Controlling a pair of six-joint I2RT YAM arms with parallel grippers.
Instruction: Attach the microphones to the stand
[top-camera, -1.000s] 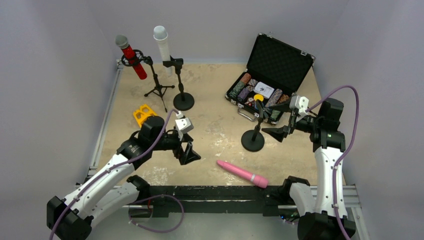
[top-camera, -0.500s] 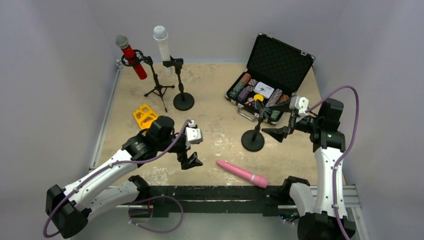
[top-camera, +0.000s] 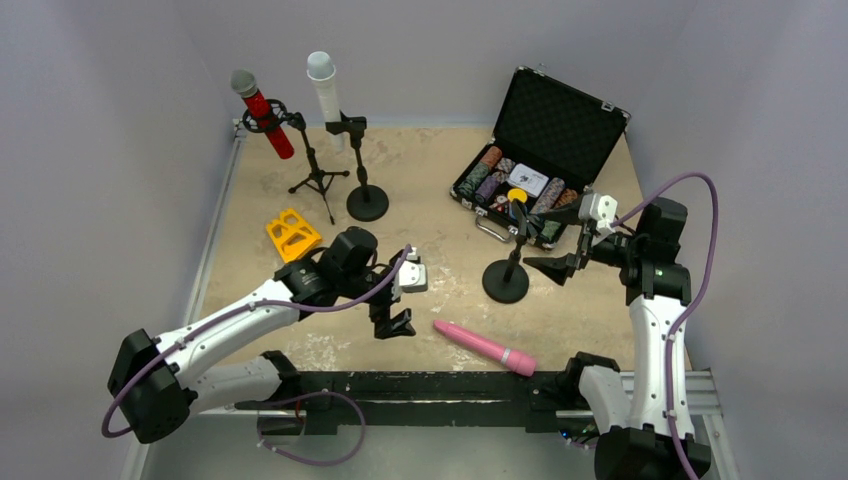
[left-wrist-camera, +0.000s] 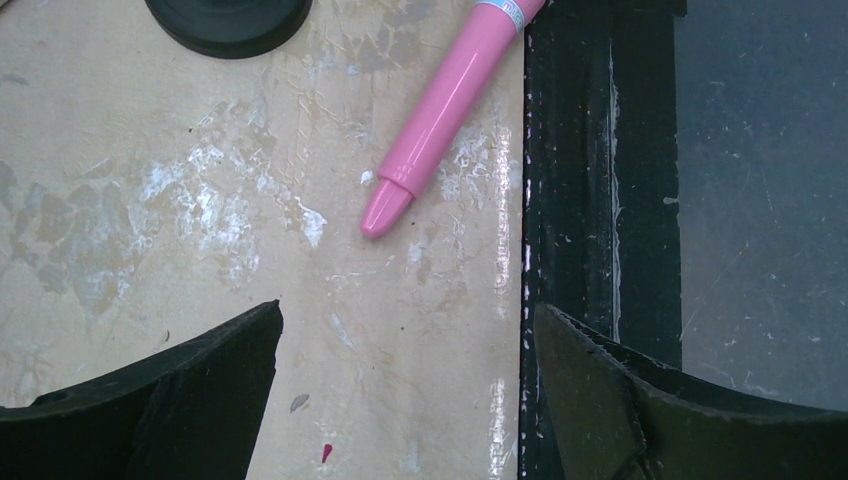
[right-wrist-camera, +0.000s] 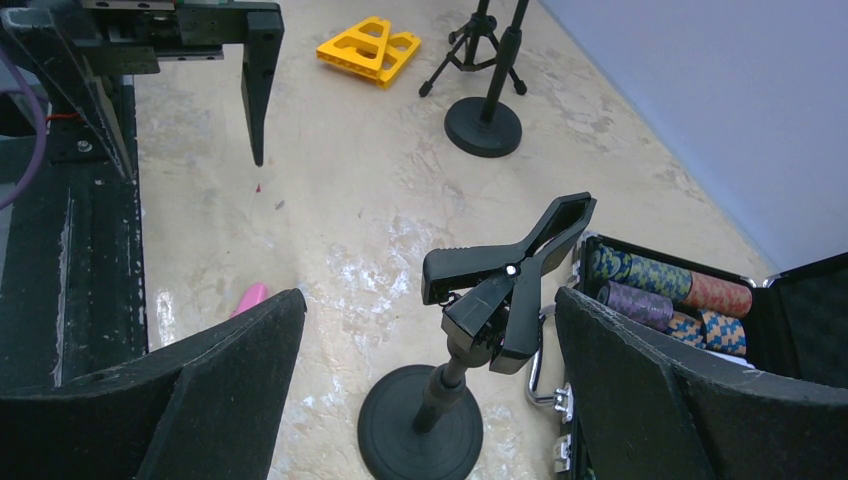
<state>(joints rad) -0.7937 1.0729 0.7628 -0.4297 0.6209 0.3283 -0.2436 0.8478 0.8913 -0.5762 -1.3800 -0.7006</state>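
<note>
Both claws were wide open and held nothing. The left claw (top-camera: 395, 325) hung over the tabletop (top-camera: 430, 170) near the front edge. It was just to the left of the pink microphone (top-camera: 485, 346). From the left wrist camera, the pink microphone lay a little ahead of the two black fingers (left-wrist-camera: 170, 390), with its thin, round end pointing back at them. The claw was not touching it.

The pink microphone lay flat on the tabletop, between the two arms. It was right beside the black rail (top-camera: 440, 385) that runs along the front edge.

The right claw (top-camera: 555, 265) was turned on its side, just beside a short black stand (top-camera: 506, 280) with a round foot. That stand had a black clip (right-wrist-camera: 510, 275) on top, and the clip had nothing in it. From the right wrist camera, the clip sat ahead, between the two fingers, apart from both.

At the far left of the tabletop, the red microphone (top-camera: 268, 128) sat tilted in the ring of a stand with three legs (top-camera: 318, 175). Its grey head pointed up. Next to it, the white microphone (top-camera: 326, 95) stood almost straight up in a stand with a round foot (top-camera: 366, 200).

A yellow block (top-camera: 291, 233) lay near the left arm. An open black case (top-camera: 560, 120) with colored chips sat at the far right.
</note>
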